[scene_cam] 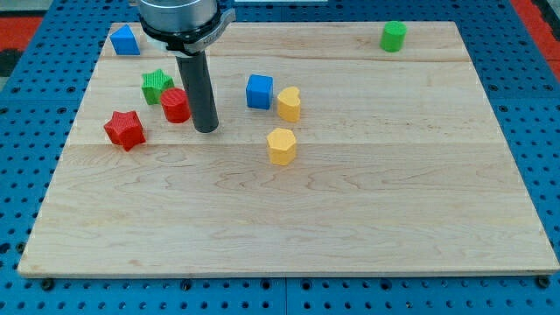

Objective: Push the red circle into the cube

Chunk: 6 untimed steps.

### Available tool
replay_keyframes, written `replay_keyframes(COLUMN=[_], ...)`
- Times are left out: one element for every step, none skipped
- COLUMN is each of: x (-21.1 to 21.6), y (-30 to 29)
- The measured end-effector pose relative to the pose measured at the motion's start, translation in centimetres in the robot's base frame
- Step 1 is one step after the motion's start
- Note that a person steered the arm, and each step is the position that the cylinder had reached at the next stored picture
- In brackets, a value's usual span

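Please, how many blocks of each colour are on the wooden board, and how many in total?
Red: 2, the red circle and red star.
Blue: 2, the blue cube and a blue block at the top left corner.
Green: 2, the green star and green cylinder.
Yellow: 2, the yellow heart and yellow hexagon.
Total: 8 blocks.

The board is light wood with smooth, matt grain lines. The red circle, blue cube and yellow blocks look like plastic with fine ridges, a little shiny. The rod is dark and smooth. Around the board lies blue metal full of holes.
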<state>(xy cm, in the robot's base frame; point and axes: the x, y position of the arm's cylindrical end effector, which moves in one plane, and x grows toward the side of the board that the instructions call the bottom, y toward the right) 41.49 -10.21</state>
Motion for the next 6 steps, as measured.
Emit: replay_keyframes(x=[0.1, 0.6, 0.2, -2.1, -2.2, -2.7], y=[0.4, 0.0, -5.3, -5.8, -7.5, -10.4])
